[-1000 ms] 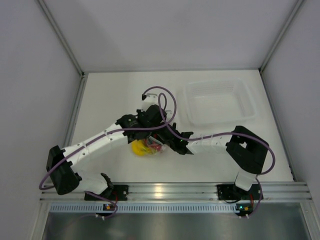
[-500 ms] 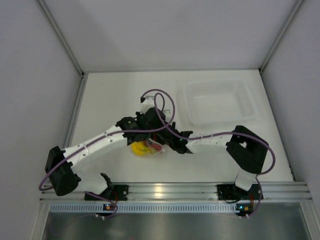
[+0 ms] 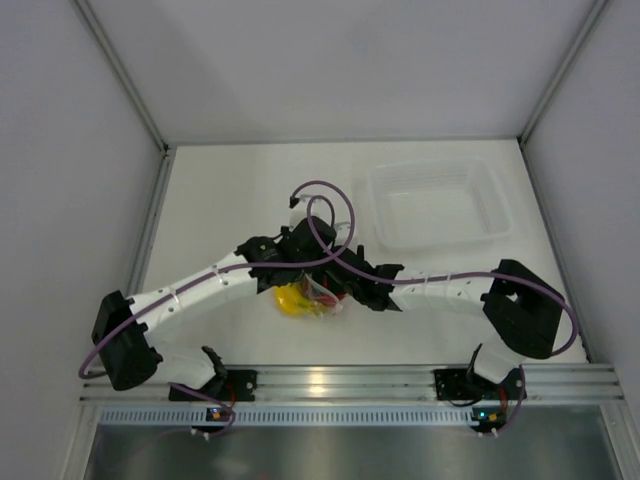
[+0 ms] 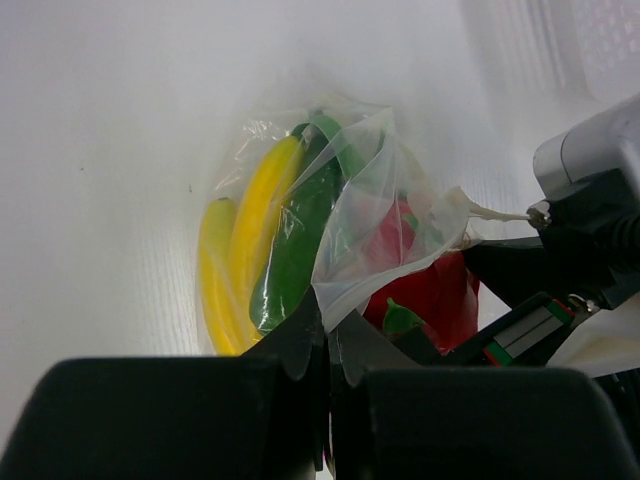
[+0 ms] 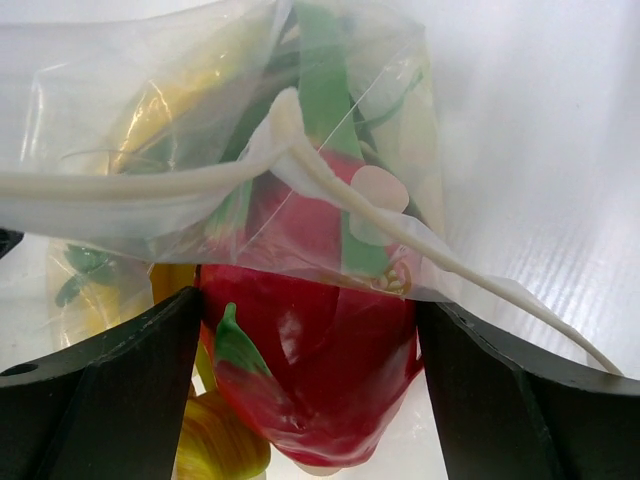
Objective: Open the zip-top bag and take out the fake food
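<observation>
Pinching tight, the left claw has its two fingers pressed together on a thin flap of the zip-top bag, right at the bag's open mouth. The flap is lifted a little, so the mouth gapes. Across from it, the right claw has its fingers wide apart, one on each side of the red fruit. Both fingers touch the fruit's sides, so the claw is clamped on it. The fruit's low end pokes out past the plastic, and its top end is under the clear film. The white zip strip runs bent and wavy across the fruit, just above the right claw's fingers.

Inside the bag, beside the red fruit, lie the yellow bananas and a long green piece. The green piece lies between the bananas and the red fruit, touching the bananas.

From above, the bag sits on the white tabletop, near the front edge and about in the middle. The two claws meet over it, the left one from the left and the right one from the right. A clear tray rests farther back on the right, apart from the bag. A purple cable loops up over the claws.
</observation>
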`<state>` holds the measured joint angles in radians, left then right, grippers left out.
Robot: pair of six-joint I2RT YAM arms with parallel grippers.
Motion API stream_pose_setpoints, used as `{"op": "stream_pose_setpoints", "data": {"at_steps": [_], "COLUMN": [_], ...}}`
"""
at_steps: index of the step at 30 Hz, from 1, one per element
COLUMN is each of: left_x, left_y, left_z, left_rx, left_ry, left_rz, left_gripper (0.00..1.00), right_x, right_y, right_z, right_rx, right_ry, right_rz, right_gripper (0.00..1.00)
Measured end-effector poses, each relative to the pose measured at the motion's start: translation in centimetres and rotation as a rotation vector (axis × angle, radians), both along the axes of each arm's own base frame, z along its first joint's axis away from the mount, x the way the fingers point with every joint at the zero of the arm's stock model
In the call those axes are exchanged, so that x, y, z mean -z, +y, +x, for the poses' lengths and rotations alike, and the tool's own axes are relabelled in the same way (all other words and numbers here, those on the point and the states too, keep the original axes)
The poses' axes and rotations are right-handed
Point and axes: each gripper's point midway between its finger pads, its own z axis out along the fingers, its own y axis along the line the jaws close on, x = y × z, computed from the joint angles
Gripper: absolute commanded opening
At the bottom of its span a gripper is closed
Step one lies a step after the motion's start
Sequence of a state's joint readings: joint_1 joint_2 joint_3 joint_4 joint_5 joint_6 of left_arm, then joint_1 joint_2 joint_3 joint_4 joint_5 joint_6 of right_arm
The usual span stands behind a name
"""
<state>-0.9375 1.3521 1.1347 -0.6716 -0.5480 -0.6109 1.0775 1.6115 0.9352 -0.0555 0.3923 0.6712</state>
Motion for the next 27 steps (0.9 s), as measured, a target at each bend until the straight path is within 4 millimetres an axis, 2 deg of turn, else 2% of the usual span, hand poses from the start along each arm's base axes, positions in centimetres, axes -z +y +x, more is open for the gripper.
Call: {"op": "stream_pose_setpoints", "data": {"at_steps": [4, 5, 6, 8, 9, 10, 15, 19, 20, 22, 24, 27], "left_x": [0.2, 0.2, 0.3, 0.3, 0.3, 0.3, 0.1, -0.3, -0.4, -0.3, 0.0, 0.3], "left_y": [-0.4, -0.5, -0.5, -0.5, -0.5, -0.4, 1.2, 2.2, 2.4, 3.0, 3.4, 3.9], "left_z": [0.0, 0.0, 0.0, 0.0, 0.0, 0.0, 0.7, 1.0, 1.1, 1.0, 1.1, 1.2], "left_rx": [0.01, 0.011, 0.011, 0.012, 0.013, 0.01, -0.035, -0.065, -0.071, -0.084, -0.094, -0.109], "left_ry": [0.008, 0.009, 0.009, 0.01, 0.01, 0.009, -0.019, -0.038, -0.043, -0.044, -0.039, -0.04], "left_rz": [-0.009, -0.01, -0.011, -0.012, -0.011, -0.007, 0.044, 0.068, 0.074, 0.092, 0.102, 0.117], "left_gripper": [0.0, 0.0, 0.0, 0.0, 0.0, 0.0, 0.0, 0.0, 0.0, 0.0, 0.0, 0.0], "right_x": [-0.1, -0.1, -0.1, 0.0, 0.0, 0.1, 0.3, 0.6, 0.8, 1.3, 1.7, 2.1], "right_y": [-0.7, -0.8, -0.8, -0.8, -0.8, -0.7, 0.6, 1.7, 1.9, 2.1, 2.4, 2.9], "right_z": [-0.3, -0.3, -0.4, -0.4, -0.4, -0.4, 0.5, 1.2, 1.3, 1.5, 1.7, 1.9], "right_rx": [-0.01, -0.01, -0.011, -0.014, -0.014, -0.015, -0.012, 0.0, 0.009, 0.021, 0.029, 0.032], "right_ry": [0.0, 0.001, 0.002, 0.004, 0.006, 0.009, 0.017, 0.018, 0.02, 0.024, 0.023, 0.02], "right_rz": [-0.025, -0.029, -0.03, -0.032, -0.035, -0.043, -0.065, -0.068, -0.066, -0.069, -0.062, -0.053], "right_gripper": [0.01, 0.06, 0.18, 0.27, 0.39, 0.45, 0.69, 0.84, 0.91, 0.93, 0.99, 0.99]}}
